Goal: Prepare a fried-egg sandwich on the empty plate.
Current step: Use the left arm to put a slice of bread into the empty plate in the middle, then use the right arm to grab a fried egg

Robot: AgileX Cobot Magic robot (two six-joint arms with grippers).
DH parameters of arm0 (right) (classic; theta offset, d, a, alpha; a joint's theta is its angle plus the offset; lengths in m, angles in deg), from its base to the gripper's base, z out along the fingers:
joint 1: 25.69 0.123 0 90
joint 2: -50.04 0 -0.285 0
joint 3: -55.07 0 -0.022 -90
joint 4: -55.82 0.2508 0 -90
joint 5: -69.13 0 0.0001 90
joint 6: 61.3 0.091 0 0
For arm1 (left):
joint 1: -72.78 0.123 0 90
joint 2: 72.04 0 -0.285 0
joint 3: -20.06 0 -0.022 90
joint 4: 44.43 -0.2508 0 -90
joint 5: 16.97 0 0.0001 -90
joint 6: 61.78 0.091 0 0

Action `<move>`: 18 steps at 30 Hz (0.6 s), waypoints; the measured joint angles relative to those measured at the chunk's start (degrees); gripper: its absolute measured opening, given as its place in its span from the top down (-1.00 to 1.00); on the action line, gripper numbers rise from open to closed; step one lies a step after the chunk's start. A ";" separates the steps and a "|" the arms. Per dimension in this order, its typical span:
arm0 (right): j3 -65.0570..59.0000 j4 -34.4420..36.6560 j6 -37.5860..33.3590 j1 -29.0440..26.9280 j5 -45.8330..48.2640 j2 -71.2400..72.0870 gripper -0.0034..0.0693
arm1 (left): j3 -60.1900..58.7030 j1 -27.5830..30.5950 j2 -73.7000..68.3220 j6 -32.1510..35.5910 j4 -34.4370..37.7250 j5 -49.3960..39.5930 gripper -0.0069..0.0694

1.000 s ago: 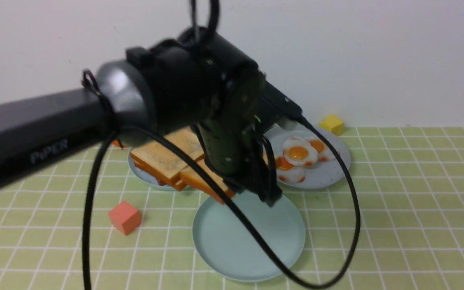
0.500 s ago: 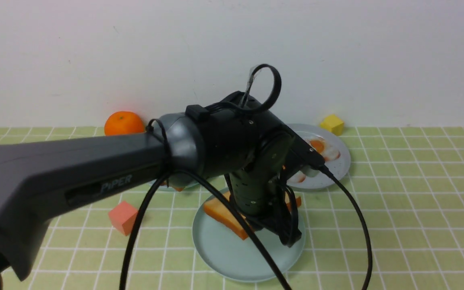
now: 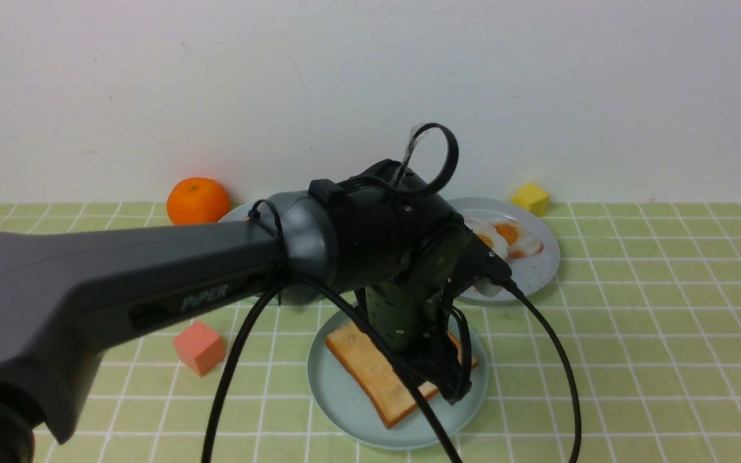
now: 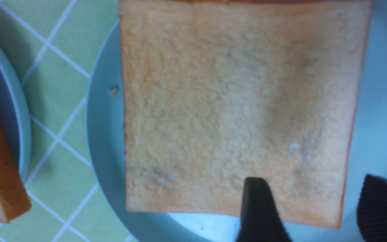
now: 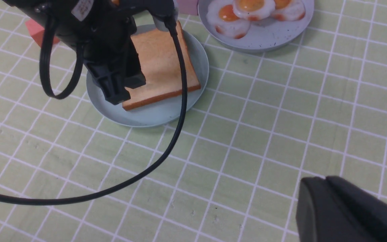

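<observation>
Front view: left gripper (image 3: 457, 389) hangs low over the plate (image 3: 338, 405).
Left gripper: jaws apart, holding nothing; one fingertip (image 4: 257, 208) over the toast's edge, the other just past it.
Toast (image 3: 370, 370): one slice, flat on the plate, directly beneath the gripper.
Fried egg (image 5: 251, 6): on a speckled plate (image 5: 267, 37) beyond the left gripper, apart from it.
Right gripper (image 5: 317, 195): jaws look together, empty, well apart from the toast.

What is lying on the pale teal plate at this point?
One toast slice lies flat on the plate, its top bare. The left pincer, jaws apart, hangs over one edge and hides part of the slice in the front view.
</observation>
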 joint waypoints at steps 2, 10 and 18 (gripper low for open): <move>0.00 0.00 0.00 0.00 0.00 0.00 0.77 | 0.00 0.00 0.06 0.00 0.71 -1.07 -0.37; 0.87 0.11 0.00 0.00 -2.92 -3.54 0.72 | 1.38 -0.06 9.71 -3.08 9.70 -4.59 -0.13; 7.61 1.29 0.00 0.00 -5.58 -20.80 0.67 | 0.29 -0.06 32.66 -4.11 10.97 -8.08 0.86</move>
